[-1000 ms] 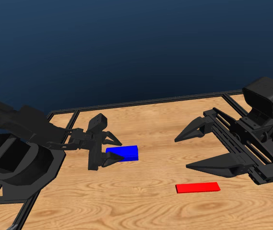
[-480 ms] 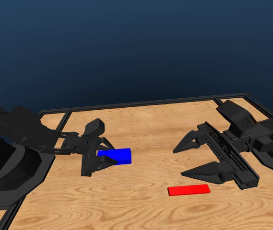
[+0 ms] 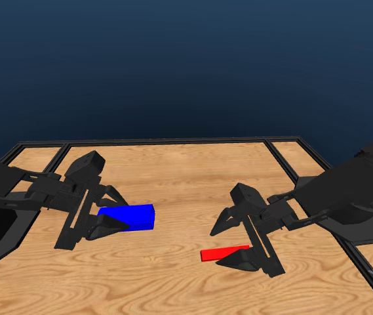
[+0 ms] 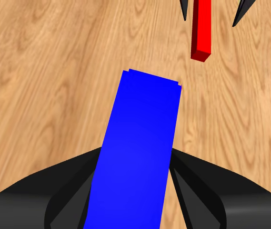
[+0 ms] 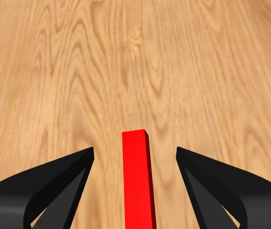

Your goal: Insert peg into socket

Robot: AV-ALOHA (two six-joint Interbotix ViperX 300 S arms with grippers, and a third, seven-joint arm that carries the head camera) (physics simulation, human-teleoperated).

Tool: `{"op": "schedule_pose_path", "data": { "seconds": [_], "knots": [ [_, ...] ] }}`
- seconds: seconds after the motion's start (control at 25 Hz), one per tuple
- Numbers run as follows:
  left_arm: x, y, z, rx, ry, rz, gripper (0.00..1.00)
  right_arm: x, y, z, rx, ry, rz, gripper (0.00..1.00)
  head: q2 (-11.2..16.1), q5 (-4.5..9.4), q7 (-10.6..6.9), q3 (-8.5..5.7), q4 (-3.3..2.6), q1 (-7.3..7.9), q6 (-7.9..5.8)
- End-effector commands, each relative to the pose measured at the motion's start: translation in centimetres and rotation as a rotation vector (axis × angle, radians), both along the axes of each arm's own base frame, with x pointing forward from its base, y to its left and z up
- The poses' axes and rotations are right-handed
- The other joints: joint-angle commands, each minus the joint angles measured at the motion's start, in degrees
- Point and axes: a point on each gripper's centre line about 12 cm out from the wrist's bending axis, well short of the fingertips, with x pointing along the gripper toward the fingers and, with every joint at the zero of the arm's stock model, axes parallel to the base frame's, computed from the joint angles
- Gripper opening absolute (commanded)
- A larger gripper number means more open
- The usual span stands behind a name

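I read only the right pincer as spread apart, the left pincer [image 3: 101,213] gripping the socket [image 3: 130,217], the right pincer [image 3: 229,239] astride the peg [image 3: 224,252] flat on the surface [image 3: 173,177] beside the socket; closing off-centre risks skewing the thin peg.

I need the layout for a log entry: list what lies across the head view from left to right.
left gripper → socket → peg → right gripper, its jaws straddling the peg's right end.
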Motion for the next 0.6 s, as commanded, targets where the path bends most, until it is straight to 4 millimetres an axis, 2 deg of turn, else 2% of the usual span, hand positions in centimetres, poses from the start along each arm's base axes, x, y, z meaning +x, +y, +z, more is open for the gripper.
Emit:
{"op": "schedule_pose_path", "data": {
  "seconds": [0.04, 0.08, 0.16, 0.2, 0.24, 0.28, 0.32, 0.36, 0.4, 0.44, 0.48, 0.52, 0.56, 0.6],
  "knots": [
    [0.3, -0.7, 2.2, -0.006, -0.074, -0.021, 0.00, 0.6, 0.8, -0.8, 0.006, 0.050, 0.017, 1.00, -1.27, -0.03, -0.93, -0.23, -0.15, -0.09, -0.81],
    [0.3, -0.8, 2.7, -0.005, -0.090, -0.025, 0.00, 0.8, 0.9, -0.7, 0.010, 0.049, 0.016, 1.00, -1.33, -0.03, -1.04, -0.19, -0.17, -0.07, -0.90],
    [0.5, -0.7, 4.1, -0.023, -0.136, -0.007, 0.00, 0.2, 0.9, -2.0, 0.002, 0.105, 0.018, 1.00, -1.54, 0.21, -1.20, -0.08, -0.20, 0.06, -1.13],
    [0.2, -1.3, 4.4, -0.013, -0.154, -0.041, 0.00, 0.6, 0.9, -1.9, -0.001, 0.112, 0.025, 0.00, -1.68, 0.28, -1.19, 0.00, -0.18, 0.18, -1.16],
    [-0.3, -1.4, 4.2, -0.009, -0.150, -0.045, 0.00, 0.1, 0.9, -2.7, -0.016, 0.151, 0.039, 0.00, -1.86, 0.41, -1.17, 0.09, -0.15, 0.32, -1.18],
    [-0.2, -1.5, 5.6, -0.008, -0.188, -0.054, 0.00, -0.3, 0.9, -3.2, -0.028, 0.193, 0.051, 0.00, -2.06, 0.51, -1.15, 0.19, -0.14, 0.43, -1.27],
    [-0.1, -1.9, 5.9, -0.009, -0.212, -0.068, 0.00, -0.6, 0.7, -3.5, -0.033, 0.208, 0.055, 0.00, -2.20, 0.51, -1.16, 0.28, -0.13, 0.50, -1.28],
    [-0.6, -1.8, 5.5, -0.011, -0.200, -0.063, 0.00, -0.1, 0.7, -2.8, -0.037, 0.195, 0.062, 0.00, -2.49, 0.70, -1.17, 0.41, -0.10, 0.63, -1.30],
    [-0.5, -1.9, 6.2, -0.016, -0.227, -0.062, 0.00, -0.6, 0.5, -2.9, -0.040, 0.219, 0.064, 0.00, -2.80, 0.84, -1.13, 0.54, -0.08, 0.75, -1.33],
    [-0.7, -2.3, 6.5, -0.007, -0.249, -0.086, 0.00, -0.2, 0.4, -2.1, -0.042, 0.179, 0.064, 0.00, -3.16, 0.87, -1.05, 0.70, -0.04, 0.88, -1.35],
    [-0.5, -2.4, 7.7, -0.026, -0.296, -0.073, 0.00, 0.0, 0.1, -1.1, -0.038, 0.143, 0.059, 0.00, -3.56, 0.84, -0.89, 0.85, 0.01, 1.01, -1.33],
    [-1.1, -2.5, 6.7, -0.025, -0.275, -0.075, 0.00, -0.3, -0.3, -1.3, -0.046, 0.179, 0.059, 0.00, -4.00, 0.89, -0.77, 1.01, 0.08, 1.16, -1.21],
    [-0.3, -2.9, 7.8, -0.033, -0.310, -0.080, 0.00, 0.6, -0.1, 0.4, -0.034, 0.134, 0.060, 0.00, -4.26, 0.87, -0.73, 1.11, 0.12, 1.25, -1.15],
    [-0.2, -3.2, 7.9, -0.036, -0.307, -0.088, 0.00, 0.8, -0.2, 0.8, -0.033, 0.133, 0.057, 0.00, -4.70, 0.81, -0.59, 1.25, 0.17, 1.40, -1.12]
  ]
}}
